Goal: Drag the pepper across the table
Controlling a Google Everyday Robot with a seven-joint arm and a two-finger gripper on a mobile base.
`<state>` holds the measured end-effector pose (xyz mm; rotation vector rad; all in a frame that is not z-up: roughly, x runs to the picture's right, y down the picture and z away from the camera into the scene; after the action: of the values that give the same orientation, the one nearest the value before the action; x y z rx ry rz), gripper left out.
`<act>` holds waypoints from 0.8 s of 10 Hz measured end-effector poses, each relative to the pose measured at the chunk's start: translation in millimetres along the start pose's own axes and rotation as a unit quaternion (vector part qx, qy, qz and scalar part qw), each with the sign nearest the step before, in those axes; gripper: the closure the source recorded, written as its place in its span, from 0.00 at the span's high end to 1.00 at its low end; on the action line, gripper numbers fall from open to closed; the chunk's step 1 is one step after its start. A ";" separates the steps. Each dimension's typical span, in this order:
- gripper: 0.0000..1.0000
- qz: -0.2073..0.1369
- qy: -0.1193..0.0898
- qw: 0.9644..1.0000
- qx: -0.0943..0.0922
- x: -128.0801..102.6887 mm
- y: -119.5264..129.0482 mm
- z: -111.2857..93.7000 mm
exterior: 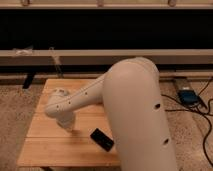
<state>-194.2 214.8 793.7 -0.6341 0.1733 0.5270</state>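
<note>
Nearest the camera, the robot's thick white arm point(142, 120) fills the lower right of the frame and rises from the bottom edge to a rounded elbow right of centre. From there a slimmer, perforated forearm slopes down and leftward over the table point(45, 150), a pale plank top in the lower left. Near the table's front right, just beside the arm's big segment, lies a flat black slab point(101, 139), set at an angle.

Left of the slab and apart from it, the forearm ends in a bent wrist, and the gripper point(68, 125) points straight down at the planks at about the middle of the table. It is closed, but it cannot be told whether it has hold of anything. The pepper cannot be made out; the spot under the gripper is hidden by the wrist.

Beyond the table is speckled floor point(12, 112). At the right edge a small blue box point(187, 96) sits among dark cables point(202, 111). Farther back, a pale ledge point(100, 56) crosses the frame below a wide black band.
</note>
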 end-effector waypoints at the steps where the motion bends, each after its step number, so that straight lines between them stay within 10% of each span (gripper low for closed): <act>1: 0.00 0.004 0.002 1.000 0.000 3.8 -2.3 -0.1; 8: 0.00 0.080 0.014 0.997 -0.008 57.5 -41.3 9.0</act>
<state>-123.7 216.0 804.5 -0.6469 0.2483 0.6755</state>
